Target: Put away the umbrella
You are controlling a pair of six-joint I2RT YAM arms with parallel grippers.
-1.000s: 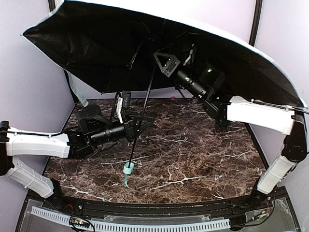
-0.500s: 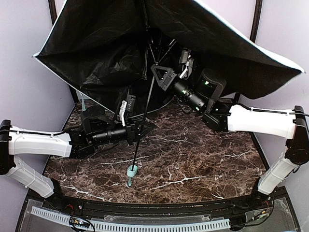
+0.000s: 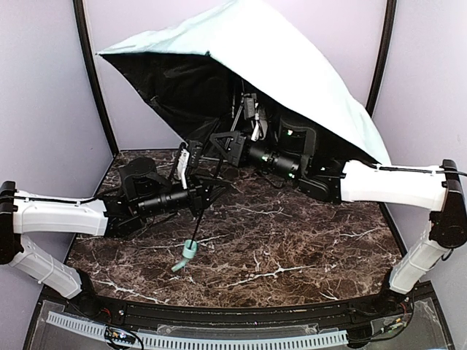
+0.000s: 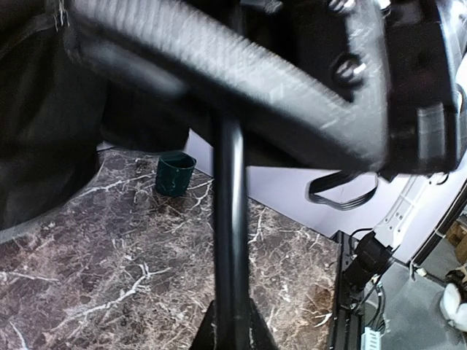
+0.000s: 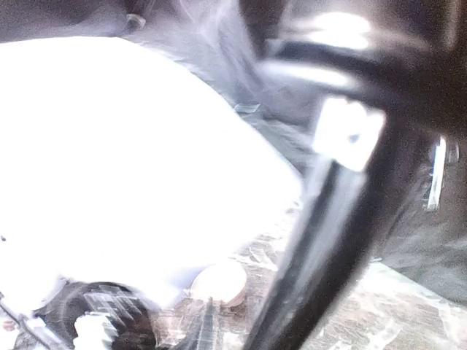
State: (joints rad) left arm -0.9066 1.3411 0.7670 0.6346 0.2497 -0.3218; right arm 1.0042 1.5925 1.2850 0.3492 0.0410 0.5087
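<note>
The umbrella's pale mint canopy (image 3: 284, 69) hangs half collapsed over the back of the table, with its black lining (image 3: 182, 87) facing left. Its thin dark shaft (image 3: 205, 204) slants down to the mint handle (image 3: 189, 251), which hangs just above the marble. My left gripper (image 3: 209, 191) is shut on the shaft's lower part, which stands upright in the left wrist view as a black shaft (image 4: 232, 233). My right gripper (image 3: 221, 144) sits higher up under the canopy, closed about the shaft. The right wrist view is blurred and glaring, with only the dark shaft (image 5: 321, 248) readable.
A dark green mug (image 4: 175, 173) stands at the back of the marble table (image 3: 306, 240), near the wall. The canopy fills the back of the booth between the purple walls. The right arm (image 3: 387, 182) reaches in from the right.
The canopy has folded down and tipped right, so its mint outside now shows. My right gripper slid down and left along the shaft. The handle swung slightly left.
</note>
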